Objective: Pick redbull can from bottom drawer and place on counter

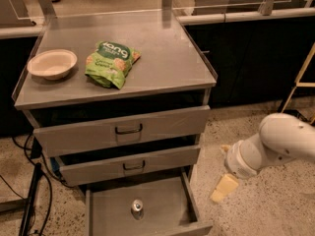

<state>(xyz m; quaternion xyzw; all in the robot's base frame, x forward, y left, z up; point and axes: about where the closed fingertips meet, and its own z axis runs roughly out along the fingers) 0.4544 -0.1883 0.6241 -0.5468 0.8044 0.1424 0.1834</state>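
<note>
The redbull can stands upright on the floor of the open bottom drawer, its shiny silver top facing up. The drawer is pulled out below two upper drawers with dark handles. The counter is the steel top of the cabinet. My gripper hangs from the white arm to the right of the cabinet, above the floor and right of the drawer. Its two yellowish fingers stand apart and hold nothing. It is well clear of the can.
A beige bowl and a green snack bag lie on the counter's left and middle. Black cables run along the floor left of the cabinet. A yellow stand leg is at the right.
</note>
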